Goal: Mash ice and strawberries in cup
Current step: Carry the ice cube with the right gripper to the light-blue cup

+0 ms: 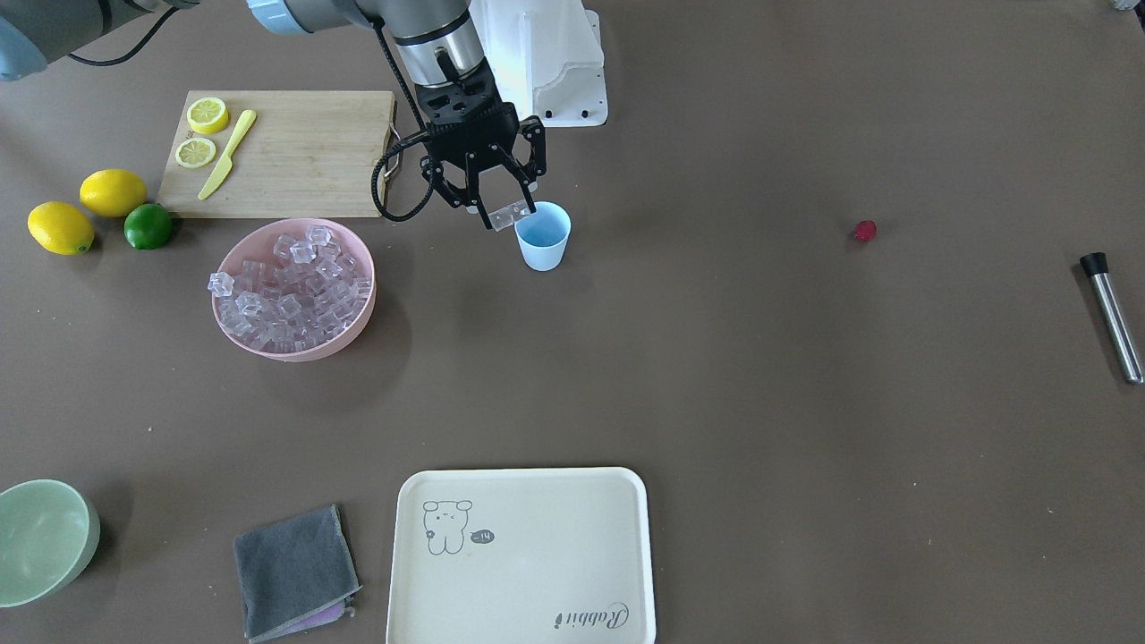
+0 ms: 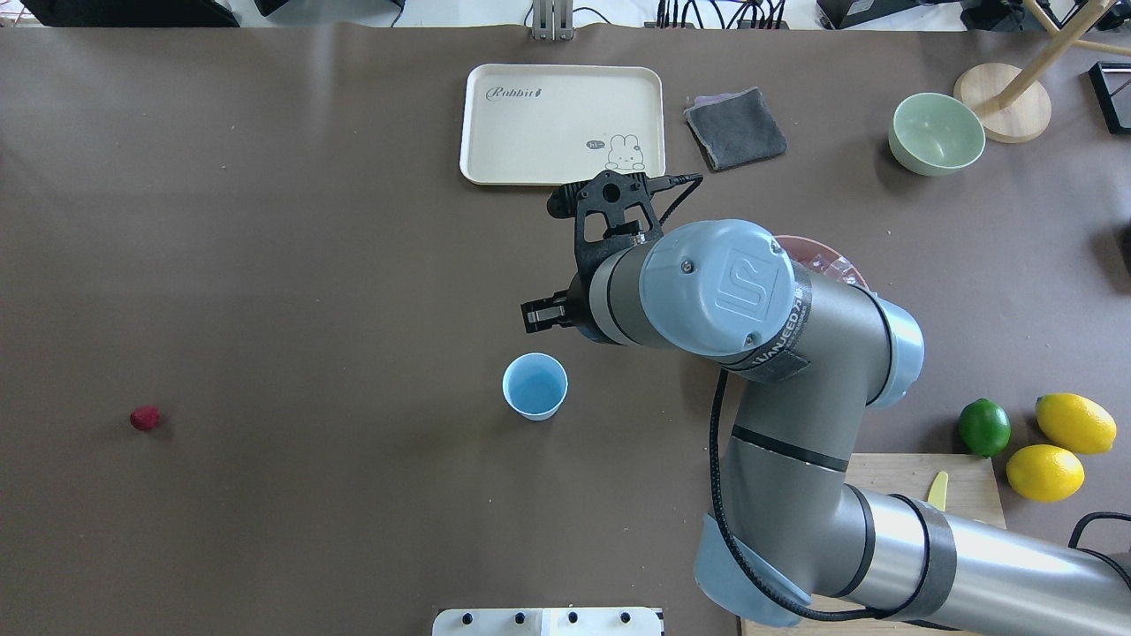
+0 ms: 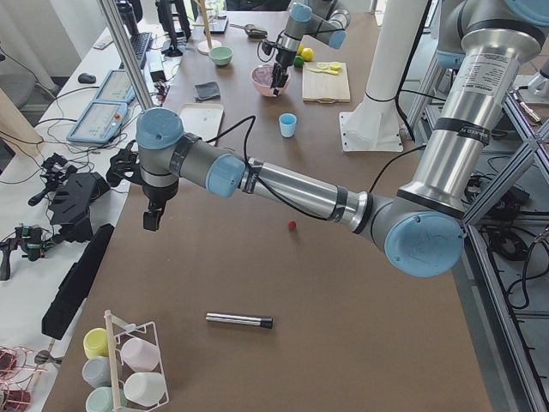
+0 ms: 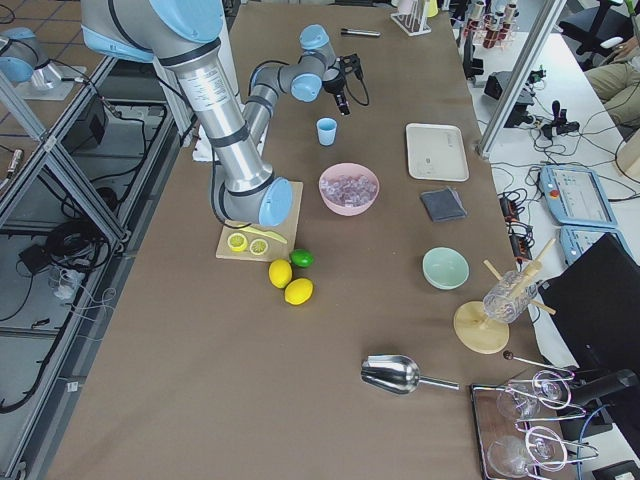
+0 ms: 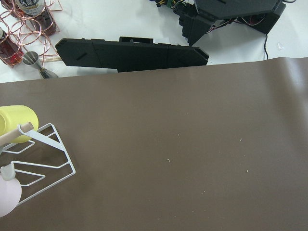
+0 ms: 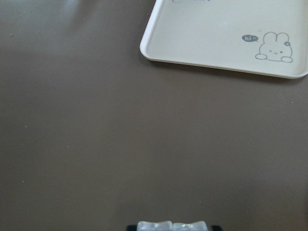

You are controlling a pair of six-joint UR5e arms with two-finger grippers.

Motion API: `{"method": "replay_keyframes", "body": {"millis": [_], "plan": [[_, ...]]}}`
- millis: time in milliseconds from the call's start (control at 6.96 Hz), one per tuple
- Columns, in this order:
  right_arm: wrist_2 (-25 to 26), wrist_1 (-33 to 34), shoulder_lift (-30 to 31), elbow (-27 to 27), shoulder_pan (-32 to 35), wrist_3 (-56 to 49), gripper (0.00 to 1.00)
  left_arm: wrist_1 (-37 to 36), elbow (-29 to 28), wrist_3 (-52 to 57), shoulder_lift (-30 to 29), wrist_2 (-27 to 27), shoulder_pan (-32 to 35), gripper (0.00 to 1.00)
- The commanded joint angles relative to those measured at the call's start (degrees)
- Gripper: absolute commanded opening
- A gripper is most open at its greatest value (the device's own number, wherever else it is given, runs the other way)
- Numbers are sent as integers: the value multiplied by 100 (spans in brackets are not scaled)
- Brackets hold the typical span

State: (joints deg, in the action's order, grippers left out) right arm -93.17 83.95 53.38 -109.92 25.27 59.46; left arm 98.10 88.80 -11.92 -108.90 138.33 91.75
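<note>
Right jaws: clamped on two small clear ice cubes side by side, pointing down and raised above the brown worktop (image 1: 760,376).
Held cubes: glassy and blocky with a faint lilac tint. In the right wrist view they are a pale band at the bottom edge, pinched from both sides.
Cup: a small light blue plastic tumbler (image 1: 542,236), tapered and upright, with its mouth facing up. Its rim is just below and beside the right jaws, on the side toward the robot's left. In the front-facing view the held cubes overlap the rim's edge.
Ice supply: a heap of clear cubes (image 1: 286,291) fills a wide pink bowl (image 1: 313,347). It is near the right jaws, on the side away from the tumbler.
Strawberry: one small, roundish, dark red berry (image 1: 864,231) lies on bare worktop. It is well apart from the right jaws, past the tumbler from them.
Steel rod: a slim metal bar with a black cap (image 1: 1111,315), lying farther from the right jaws than the berry.
Left jaws: seen only in the left side view, hanging above the worktop well apart from the tumbler. I cannot tell whether they are apart or together.
</note>
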Motion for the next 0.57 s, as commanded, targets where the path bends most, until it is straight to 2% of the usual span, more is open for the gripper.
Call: {"method": "replay_keyframes", "body": {"millis": [0,431], "plan": [[158,-1,-3,137,-232,-241,0,7,40,-3,44,141,1,98],[440,-71,-47,374,-470,-277,0,7,50,-3,53,141,9,98]]}}
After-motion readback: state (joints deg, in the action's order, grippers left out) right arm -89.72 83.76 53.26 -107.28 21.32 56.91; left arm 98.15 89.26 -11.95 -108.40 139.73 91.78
